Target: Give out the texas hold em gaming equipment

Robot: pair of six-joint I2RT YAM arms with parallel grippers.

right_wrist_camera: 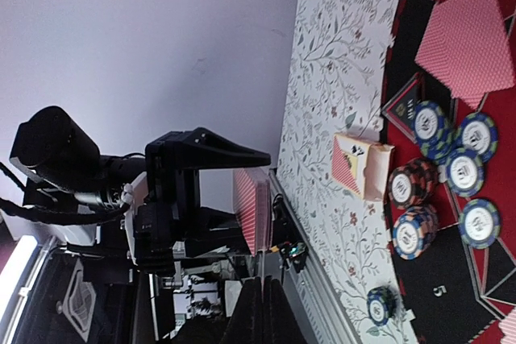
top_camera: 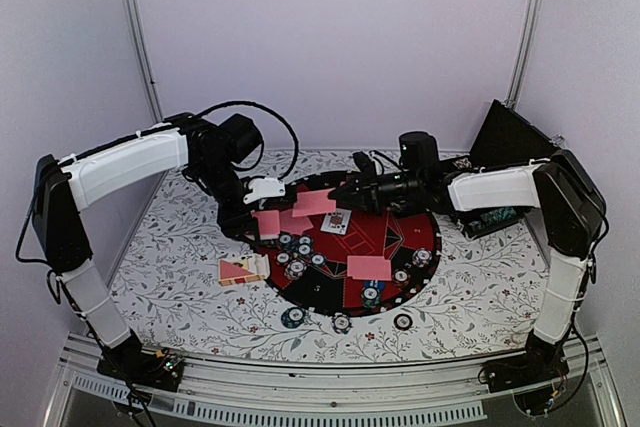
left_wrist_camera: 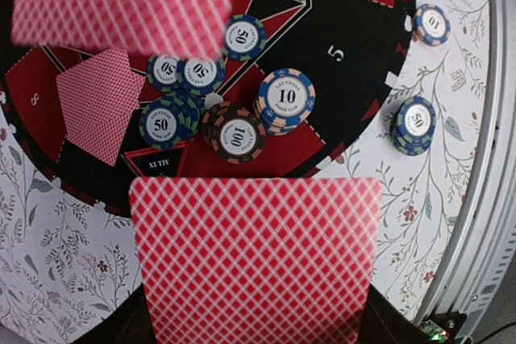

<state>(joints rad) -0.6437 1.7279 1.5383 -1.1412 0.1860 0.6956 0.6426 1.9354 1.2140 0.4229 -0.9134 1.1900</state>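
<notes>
Left tool (top_camera: 260, 210) was clamped on a deck of cards, right tool (top_camera: 341, 193) looked pinched on a single card (top_camera: 316, 204); cards looked light, slick, bendy, so edge pinches seemed best.

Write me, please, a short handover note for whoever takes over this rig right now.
Pincers: the left pincer is gripping a deck of cards over the left edge of the mat. The right pincer appears shut on a single card, raised above the mat's far side.
On the mat: a chip cluster, a face-down card and a face-up card.
On the cloth: loose chips by the mat's near edge, and a card box to its left.
Done: some chips and cards are out.
Left: set down the right pincer's card, then probably deal more.
</notes>
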